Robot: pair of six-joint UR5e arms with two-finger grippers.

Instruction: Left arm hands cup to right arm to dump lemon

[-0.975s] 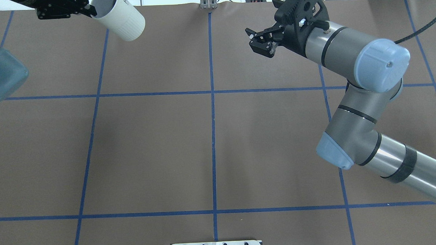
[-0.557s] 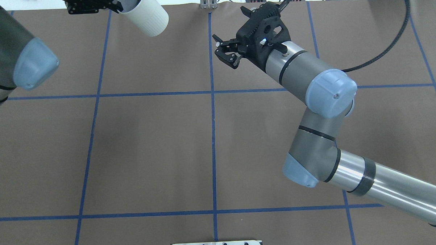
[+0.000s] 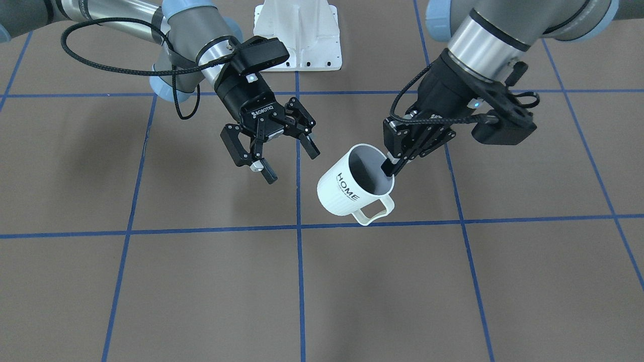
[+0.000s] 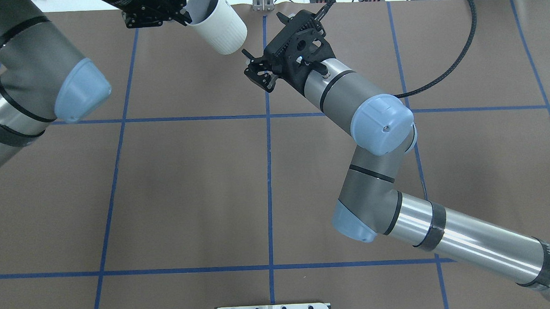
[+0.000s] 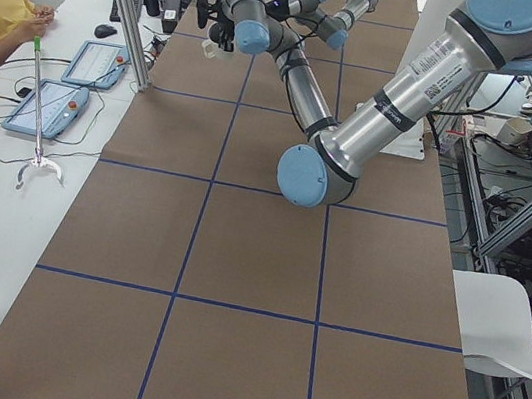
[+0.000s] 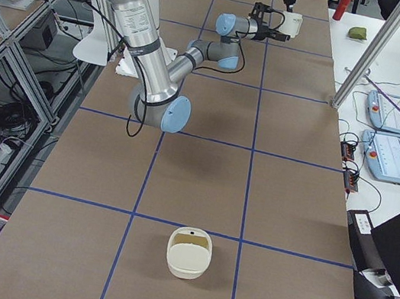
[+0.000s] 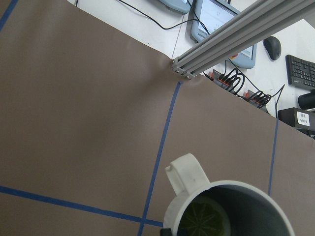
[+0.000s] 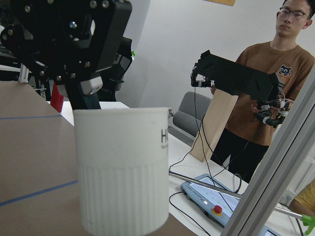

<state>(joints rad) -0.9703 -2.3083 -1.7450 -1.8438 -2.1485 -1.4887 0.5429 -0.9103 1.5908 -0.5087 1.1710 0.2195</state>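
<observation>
Cup [image 3: 347, 188] was held in the air over the far-middle part of the table [image 3: 151, 281], tilted, w/ its base toward the right arm's side. "HOME" lettering & squared handle faced the front cam. Overhead it sat near the far edge, just left of the centre blue tape line [image 4: 269, 173]. Left wrist cam showed a lemon slice [image 7: 202, 220] lying at the grey bottom.

Left gripper [image 3: 390, 165] had the cup by the rim: jaws pinched narrow on the wall, one finger inside, the other outside. Right gripper [image 3: 292, 163] was just beside the cup's ribbed lower half, apart from it, jaws spread wide & pointed at it. Right wrist cam had the cup close up, w/ the left gripper's fingers [image 8: 83, 93] on top of the rim.

Well apart, at the robot's right end of the table, stood a white basket-like container [image 6: 188, 252] w/ a handle. A person in a brown shirt [image 8: 256, 98] stood beyond the table's far edge.
</observation>
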